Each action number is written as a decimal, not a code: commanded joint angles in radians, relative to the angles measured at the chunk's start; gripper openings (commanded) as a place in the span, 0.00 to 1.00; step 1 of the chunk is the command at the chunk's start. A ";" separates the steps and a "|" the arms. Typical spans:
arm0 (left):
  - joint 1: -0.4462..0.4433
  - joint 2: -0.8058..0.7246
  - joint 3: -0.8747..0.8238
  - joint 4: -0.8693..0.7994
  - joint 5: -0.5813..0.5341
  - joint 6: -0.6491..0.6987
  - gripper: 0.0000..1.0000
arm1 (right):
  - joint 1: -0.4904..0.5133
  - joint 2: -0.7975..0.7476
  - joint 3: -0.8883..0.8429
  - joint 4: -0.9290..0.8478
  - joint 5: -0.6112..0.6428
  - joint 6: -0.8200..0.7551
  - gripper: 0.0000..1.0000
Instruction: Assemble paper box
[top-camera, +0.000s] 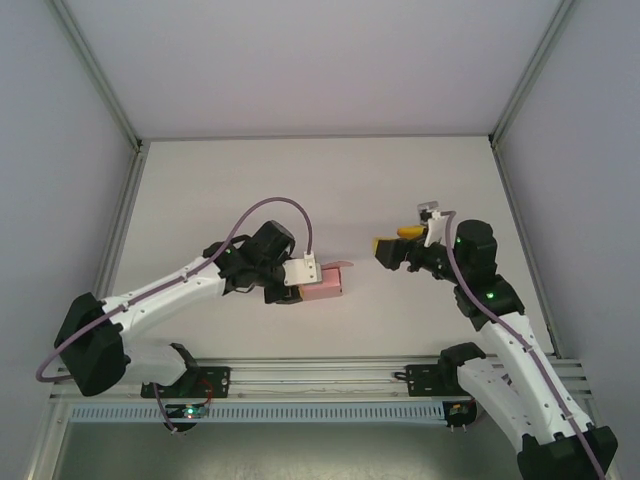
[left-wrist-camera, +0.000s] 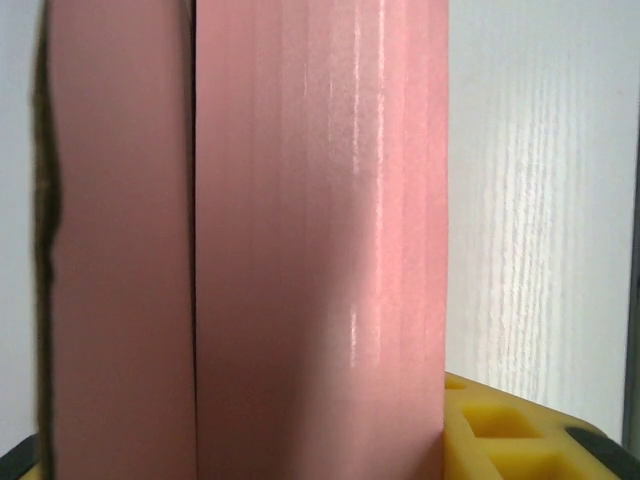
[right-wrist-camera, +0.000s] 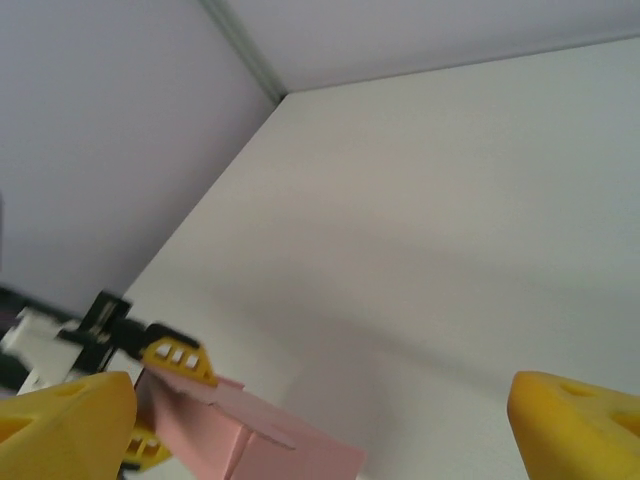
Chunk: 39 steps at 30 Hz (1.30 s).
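Nothing legible anywhere: no text, label, brand, number or sign can be read. The paper box (left-wrist-camera: 320, 240) shows plain, unprinted pink faces.

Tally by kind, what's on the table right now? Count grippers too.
paper box, pink: 1
grippers: 2 (left gripper clamped on the box, right gripper open)
total: 3

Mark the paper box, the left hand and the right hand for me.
paper box (top-camera: 326, 288), top external view, middle of its pink surface.
left hand (top-camera: 296, 284), top external view, between its fingertips at the box's end.
right hand (top-camera: 396, 241), top external view, between its yellow fingertips.
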 joint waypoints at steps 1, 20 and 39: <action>0.027 0.049 0.050 -0.093 0.069 0.061 0.40 | 0.061 0.016 0.008 -0.013 -0.037 -0.125 0.93; 0.059 0.236 0.121 -0.126 0.065 0.119 0.42 | 0.228 0.320 0.014 -0.045 0.033 -0.315 0.71; 0.062 0.292 0.151 -0.142 0.053 0.111 0.42 | 0.239 0.432 0.038 -0.038 -0.036 -0.336 0.22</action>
